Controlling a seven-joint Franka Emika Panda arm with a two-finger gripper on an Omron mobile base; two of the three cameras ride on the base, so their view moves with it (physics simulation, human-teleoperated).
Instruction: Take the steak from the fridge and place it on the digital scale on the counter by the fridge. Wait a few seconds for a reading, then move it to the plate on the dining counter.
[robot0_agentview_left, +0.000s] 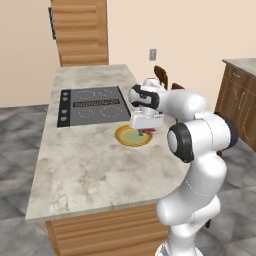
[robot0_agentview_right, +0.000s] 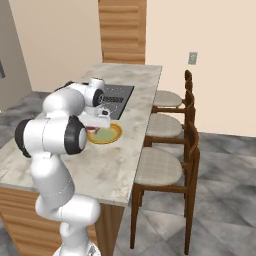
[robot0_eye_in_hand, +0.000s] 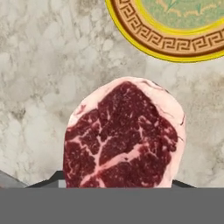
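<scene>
The hand view shows the steak's (robot0_eye_in_hand: 124, 135) marbling and the plate's (robot0_eye_in_hand: 148, 41) patterned rim. From the base views, the gripper (robot0_agentview_left: 148, 132), part-open, grips the steak above the plate's edge on the dining counter (robot0_agentview_left: 90, 165).

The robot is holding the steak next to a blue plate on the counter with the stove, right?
Almost. The plate is not blue: it is yellow with a golden-brown patterned rim, as the hand view shows. The rest holds: the end effector has the steak by the plate on the dining counter with the black cooktop.
</scene>
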